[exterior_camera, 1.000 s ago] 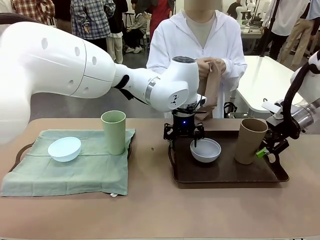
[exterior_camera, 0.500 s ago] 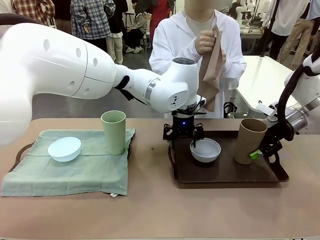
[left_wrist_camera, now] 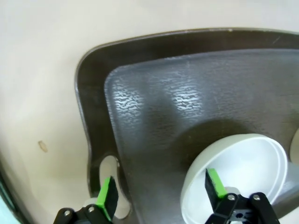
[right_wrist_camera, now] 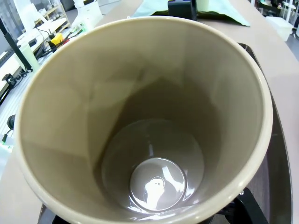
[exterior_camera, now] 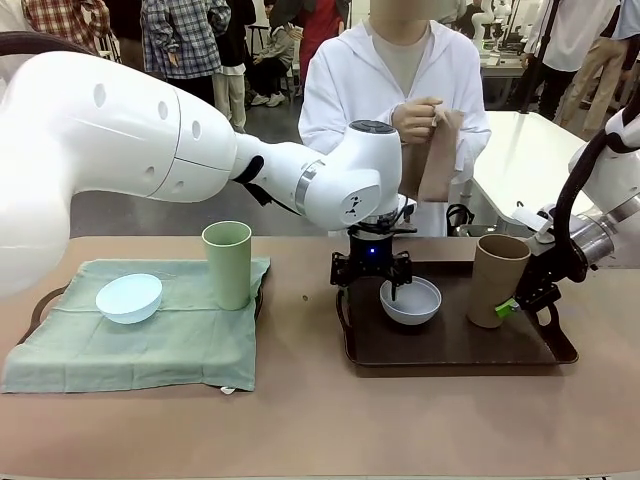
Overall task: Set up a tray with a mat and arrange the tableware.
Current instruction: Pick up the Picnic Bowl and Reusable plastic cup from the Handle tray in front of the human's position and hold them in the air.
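The left claw (exterior_camera: 368, 286) hangs over the left part of a dark tray (exterior_camera: 450, 350), its jaws standing apart astride the rim of a greyish white bowl (exterior_camera: 410, 302): one green pad (left_wrist_camera: 212, 186) sits inside the bowl, the other (left_wrist_camera: 108, 201) outside it by the tray's handle hole, clear of the bowl's wall. At the tray's right end the right claw (exterior_camera: 515, 303) meets the lower side of a brown tumbler (exterior_camera: 497, 280); whether it grips cannot be told. Well left of the tray, a green tumbler (exterior_camera: 228, 265) and a pale blue bowl (exterior_camera: 129, 297) rest on a green mat (exterior_camera: 150, 345). Beyond the tray, a person (exterior_camera: 395, 80) holds a tan cloth (exterior_camera: 438, 155).
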### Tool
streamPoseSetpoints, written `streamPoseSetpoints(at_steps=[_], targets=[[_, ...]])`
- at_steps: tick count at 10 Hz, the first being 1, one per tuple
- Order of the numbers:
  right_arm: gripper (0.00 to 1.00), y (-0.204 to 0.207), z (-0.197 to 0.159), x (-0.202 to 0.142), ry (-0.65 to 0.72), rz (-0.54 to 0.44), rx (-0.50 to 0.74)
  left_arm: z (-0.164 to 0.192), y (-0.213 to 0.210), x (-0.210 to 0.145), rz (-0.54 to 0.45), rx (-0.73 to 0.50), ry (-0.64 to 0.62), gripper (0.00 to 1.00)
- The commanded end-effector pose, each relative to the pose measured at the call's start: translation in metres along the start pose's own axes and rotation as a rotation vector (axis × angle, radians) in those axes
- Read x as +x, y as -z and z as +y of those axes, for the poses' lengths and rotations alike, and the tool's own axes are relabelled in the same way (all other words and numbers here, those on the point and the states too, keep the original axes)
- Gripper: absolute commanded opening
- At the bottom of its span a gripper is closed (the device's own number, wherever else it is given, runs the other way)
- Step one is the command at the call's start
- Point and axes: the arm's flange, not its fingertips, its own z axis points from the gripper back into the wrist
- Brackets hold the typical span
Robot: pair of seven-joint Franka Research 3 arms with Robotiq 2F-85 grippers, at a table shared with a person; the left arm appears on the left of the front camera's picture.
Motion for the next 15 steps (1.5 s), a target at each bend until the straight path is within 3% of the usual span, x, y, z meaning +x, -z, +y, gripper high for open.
streamPoseSetpoints(at_steps=[1, 2, 3, 4, 5, 6, 8, 9, 10, 11, 12, 13, 15], targets=[[0.0, 0.005, -0.002, -0.002, 0.001, -0.017, -0.02, -0.006, -0.004, -0.001, 0.022, -0.041, 0.008, 0.46], [0.22, 0.005, -0.002, -0.003, 0.001, -0.018, -0.018, -0.006, -0.004, -0.002, 0.023, -0.037, 0.01, 0.14], [0.22, 0.006, -0.001, -0.002, -0.002, -0.021, -0.016, -0.005, -0.004, -0.002, 0.028, -0.034, 0.007, 0.0], [0.0, 0.006, -0.001, -0.003, 0.001, -0.021, -0.013, -0.006, -0.003, -0.002, 0.033, -0.033, 0.001, 0.0], [0.22, 0.005, -0.001, -0.004, 0.001, -0.021, -0.012, -0.006, -0.003, -0.002, 0.033, -0.035, -0.001, 0.0], [0.0, 0.005, -0.001, -0.004, 0.0, -0.021, -0.011, -0.006, -0.004, -0.002, 0.033, -0.036, -0.002, 0.13], [0.0, 0.006, -0.001, -0.004, 0.002, -0.023, -0.009, -0.006, -0.005, -0.002, 0.034, -0.035, -0.003, 0.0], [0.22, 0.005, -0.001, -0.004, 0.002, -0.024, -0.009, -0.006, -0.004, -0.001, 0.038, -0.034, -0.005, 0.0], [0.22, 0.005, -0.001, -0.004, 0.002, -0.025, -0.01, -0.006, -0.005, -0.001, 0.039, -0.035, -0.009, 0.0], [0.0, 0.004, -0.002, -0.005, 0.003, -0.026, -0.015, -0.006, -0.005, -0.002, 0.042, -0.034, -0.01, 0.0], [0.22, 0.0, -0.001, -0.003, -0.003, -0.029, -0.026, -0.005, -0.007, -0.002, 0.044, -0.033, -0.012, 0.0], [0.0, -0.009, 0.001, 0.005, 0.0, -0.024, -0.036, -0.003, -0.012, -0.004, 0.051, -0.028, -0.021, 0.0], [0.0, -0.048, 0.021, 0.049, 0.017, -0.024, -0.032, -0.002, -0.054, -0.019, 0.076, -0.059, -0.025, 0.0]])
